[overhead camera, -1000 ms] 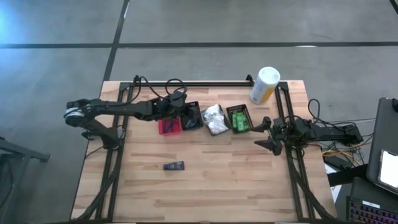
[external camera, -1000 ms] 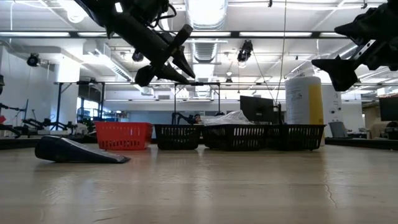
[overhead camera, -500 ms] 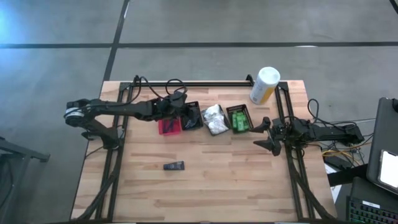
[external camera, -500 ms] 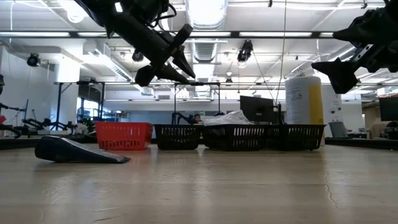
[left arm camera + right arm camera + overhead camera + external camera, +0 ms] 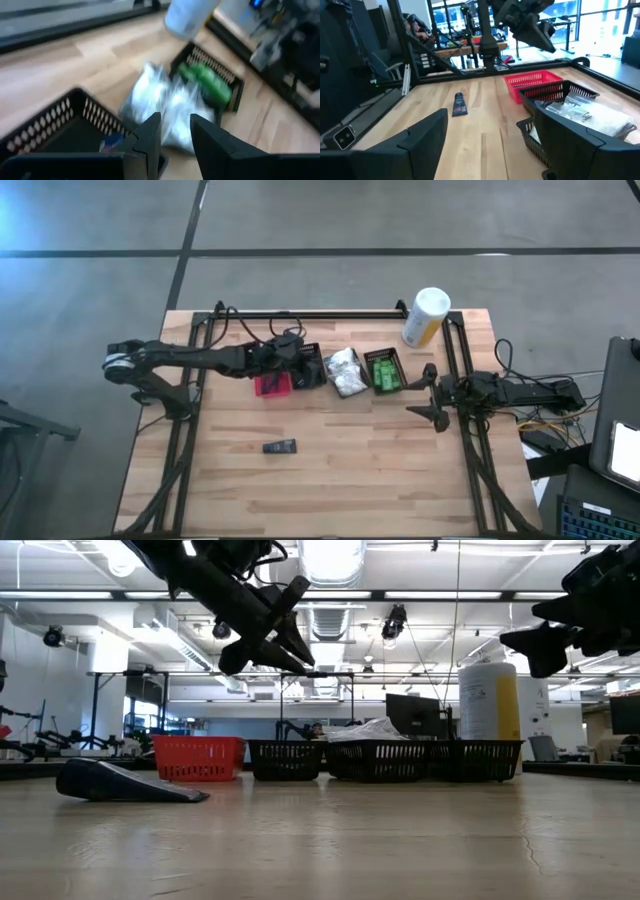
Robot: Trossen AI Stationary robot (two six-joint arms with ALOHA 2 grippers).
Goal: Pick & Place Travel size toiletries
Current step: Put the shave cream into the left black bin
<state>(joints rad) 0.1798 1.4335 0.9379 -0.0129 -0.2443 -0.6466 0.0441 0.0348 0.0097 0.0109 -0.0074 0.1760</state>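
Note:
A slim black tube lies flat on the wooden table, near its middle; it also shows in the low view and the right wrist view. White wrapped bundles fill one black mesh basket and green packets another. My left gripper hovers open above the black basket beside the red basket, well off the table in the low view. My right gripper waits open near the table's right edge, in the air.
The baskets stand in a row across the table's far half. A tall white-and-yellow canister stands at the far right corner. Dark metal rails run along the left, right and far edges. Bare wood lies around the tube on the near half.
My right gripper has tipped from pointing slantwise down to about level and sits about as high as before. My left gripper has stayed open above the black basket with hardly any shift. The tube and the baskets have not moved.

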